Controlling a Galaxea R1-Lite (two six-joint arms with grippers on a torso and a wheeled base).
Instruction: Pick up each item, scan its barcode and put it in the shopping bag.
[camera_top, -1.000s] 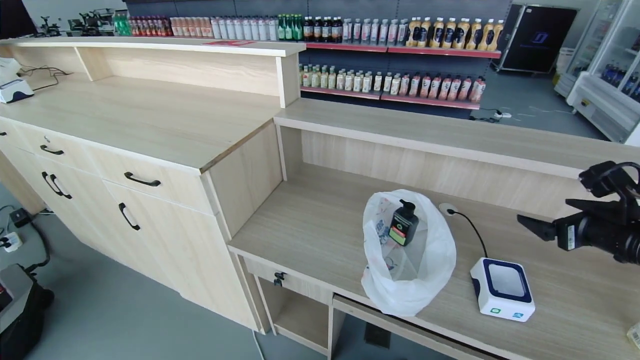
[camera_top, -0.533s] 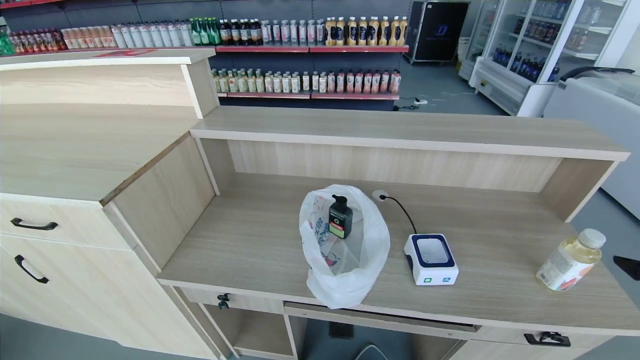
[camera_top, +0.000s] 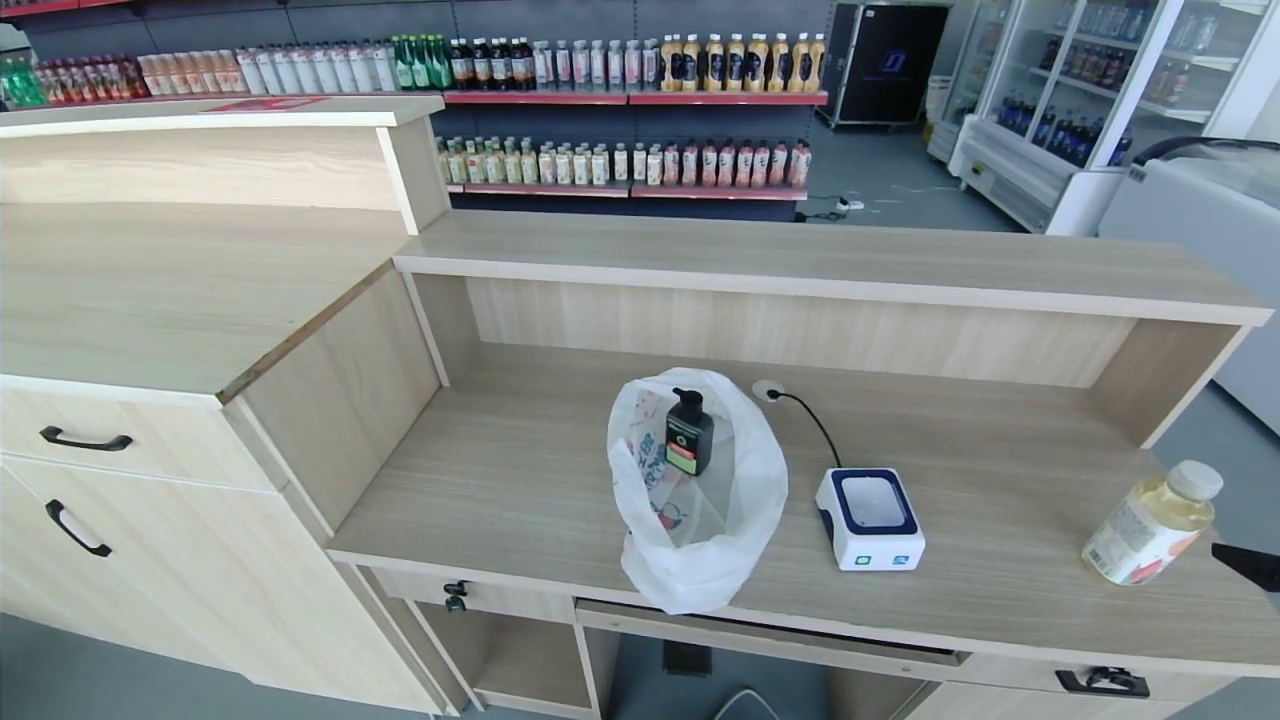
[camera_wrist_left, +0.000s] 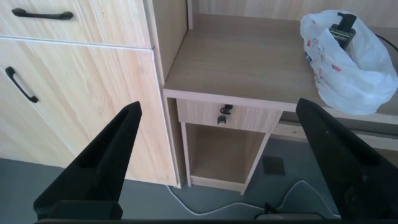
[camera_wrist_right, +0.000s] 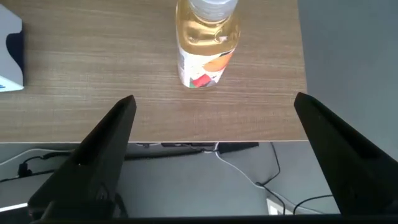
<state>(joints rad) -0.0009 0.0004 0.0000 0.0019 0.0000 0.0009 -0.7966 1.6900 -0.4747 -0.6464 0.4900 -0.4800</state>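
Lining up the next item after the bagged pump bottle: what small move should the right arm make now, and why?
Probably ease the right gripper straight forward until its open fingers flank the bottle of yellow liquid. That bottle stands upright and unheld near the right end of the counter, roughly centred ahead of the gripper, which hangs short of the counter's edge.

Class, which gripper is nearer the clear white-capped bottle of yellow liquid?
Right. The right gripper hovers open just off the desk edge, facing the bottle. The left gripper is off the desk's opposite end, beyond the white plastic bag.
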